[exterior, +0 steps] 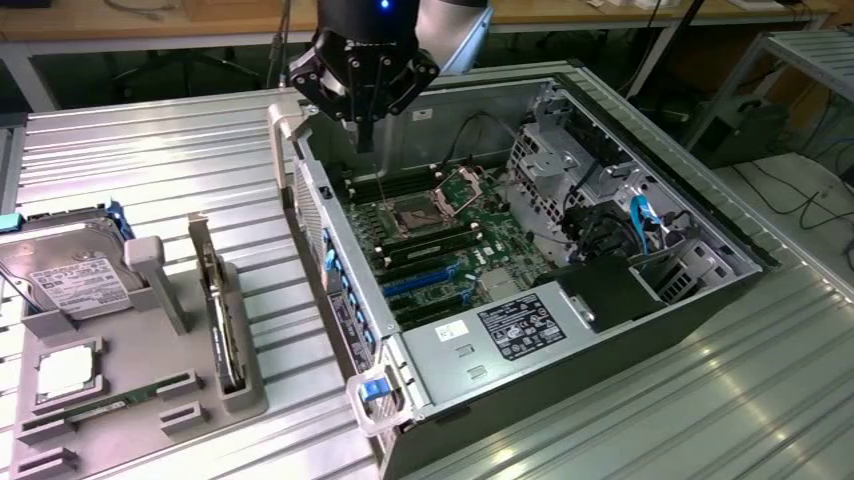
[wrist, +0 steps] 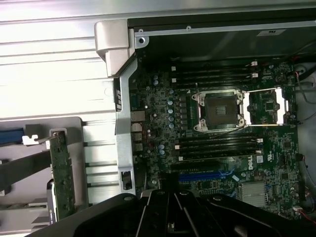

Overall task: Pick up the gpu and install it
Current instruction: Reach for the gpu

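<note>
Closed claw [exterior: 364,145] above computer case [exterior: 601,400] — gpu [exterior: 218,300] upright in holder [exterior: 147,370].

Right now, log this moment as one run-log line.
hand: shut, empty, over open computer case | gpu: on edge in gray holder, untouched | install: not done

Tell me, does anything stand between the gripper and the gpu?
Nothing visible blocks it. The gripper hangs over the open case, seemingly higher than its side wall; the gpu stands on edge in the grey holder outside it.
</note>
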Tool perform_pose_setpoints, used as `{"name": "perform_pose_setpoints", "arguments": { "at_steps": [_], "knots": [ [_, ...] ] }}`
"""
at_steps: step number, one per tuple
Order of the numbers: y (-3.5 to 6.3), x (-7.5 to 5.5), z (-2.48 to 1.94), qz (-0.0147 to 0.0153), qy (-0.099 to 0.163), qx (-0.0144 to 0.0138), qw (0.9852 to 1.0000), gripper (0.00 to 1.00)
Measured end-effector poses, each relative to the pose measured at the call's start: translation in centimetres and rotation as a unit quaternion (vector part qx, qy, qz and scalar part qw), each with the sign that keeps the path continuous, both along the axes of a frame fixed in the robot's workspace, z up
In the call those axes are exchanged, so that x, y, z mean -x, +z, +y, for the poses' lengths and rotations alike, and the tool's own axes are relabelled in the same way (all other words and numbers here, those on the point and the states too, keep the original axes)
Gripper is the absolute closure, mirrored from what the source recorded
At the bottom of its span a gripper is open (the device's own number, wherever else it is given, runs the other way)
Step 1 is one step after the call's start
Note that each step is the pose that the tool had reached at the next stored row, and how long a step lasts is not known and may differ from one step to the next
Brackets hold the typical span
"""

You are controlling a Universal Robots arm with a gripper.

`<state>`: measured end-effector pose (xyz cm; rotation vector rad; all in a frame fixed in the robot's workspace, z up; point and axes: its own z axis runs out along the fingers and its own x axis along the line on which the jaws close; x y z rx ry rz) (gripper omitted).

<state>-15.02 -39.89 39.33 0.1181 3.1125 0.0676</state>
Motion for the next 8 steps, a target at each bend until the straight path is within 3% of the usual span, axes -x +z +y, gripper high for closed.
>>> {"name": "perform_pose_setpoints", "arguments": {
  "at_steps": [8],
  "knots": [
    [0.00, 0.58, 0.00, 0.0000, 0.000, 0.0000, 1.0000, 0.89]
  ]
}}
